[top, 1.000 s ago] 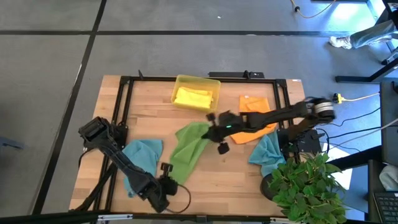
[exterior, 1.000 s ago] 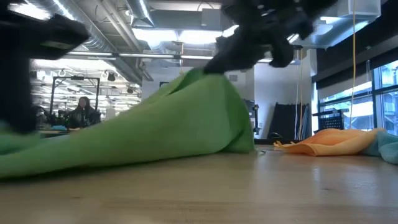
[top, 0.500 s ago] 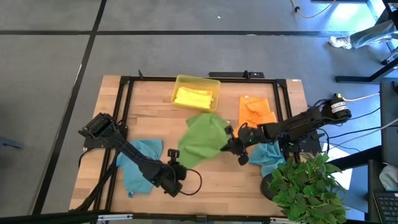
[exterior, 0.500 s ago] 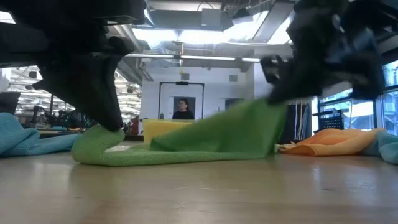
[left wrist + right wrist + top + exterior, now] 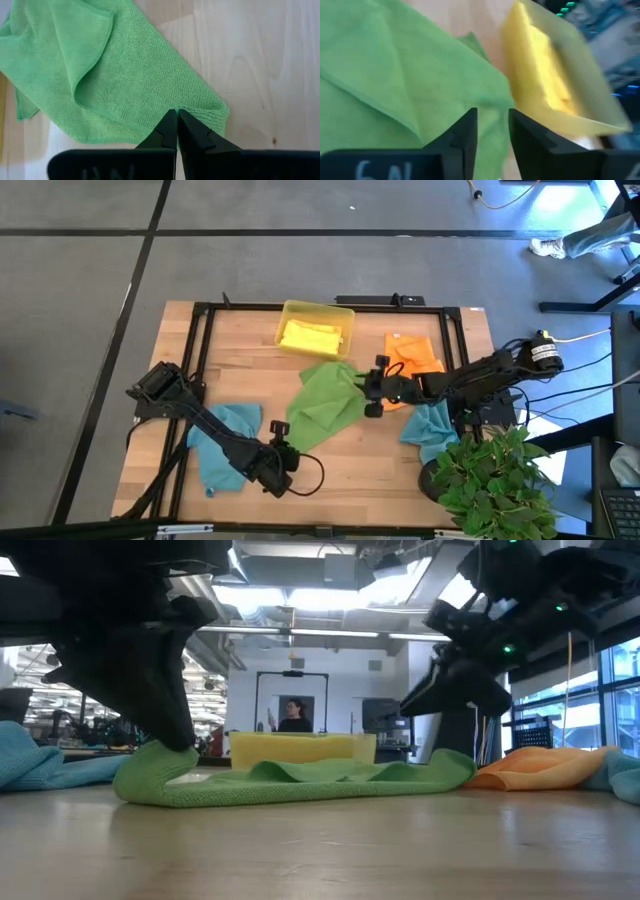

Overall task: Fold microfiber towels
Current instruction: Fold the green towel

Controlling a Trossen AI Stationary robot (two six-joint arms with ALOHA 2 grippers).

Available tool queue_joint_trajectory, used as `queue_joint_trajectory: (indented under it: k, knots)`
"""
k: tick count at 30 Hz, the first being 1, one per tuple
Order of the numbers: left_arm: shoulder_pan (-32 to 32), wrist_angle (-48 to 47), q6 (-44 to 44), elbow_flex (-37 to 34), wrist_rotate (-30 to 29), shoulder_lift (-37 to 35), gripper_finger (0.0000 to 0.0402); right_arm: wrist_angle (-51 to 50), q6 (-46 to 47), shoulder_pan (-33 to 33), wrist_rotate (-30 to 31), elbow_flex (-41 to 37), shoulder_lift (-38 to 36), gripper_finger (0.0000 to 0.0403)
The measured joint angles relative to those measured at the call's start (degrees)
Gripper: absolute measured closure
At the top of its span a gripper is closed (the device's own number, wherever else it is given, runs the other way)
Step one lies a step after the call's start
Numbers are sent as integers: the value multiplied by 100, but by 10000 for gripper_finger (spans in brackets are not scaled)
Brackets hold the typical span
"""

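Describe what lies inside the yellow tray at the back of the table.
Inside the yellow tray lies a folded yellow towel. Whatever sits beneath that towel is covered, so it cannot be told whether anything else is in there.

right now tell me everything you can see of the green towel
The green towel is a soft, nubby cloth lying rumpled mid-table, one edge folded over itself. The left hand is shut on a corner, pinning it to the wood. The right hand, fingers apart, hangs beside its far edge, not holding it. A yellow tray sits beyond.
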Motion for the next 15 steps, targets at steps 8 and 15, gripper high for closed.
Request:
queue_joint_trajectory:
  k: [8, 15]
  knots:
    - [0, 39, 0, -1, 1, 0, 402, 163, -748, 160, -2398, 190, 0, 238]
    - [9, 45, 4, -1, 2, 0, 402, 485, -765, 433, -2391, 195, 285, 207]
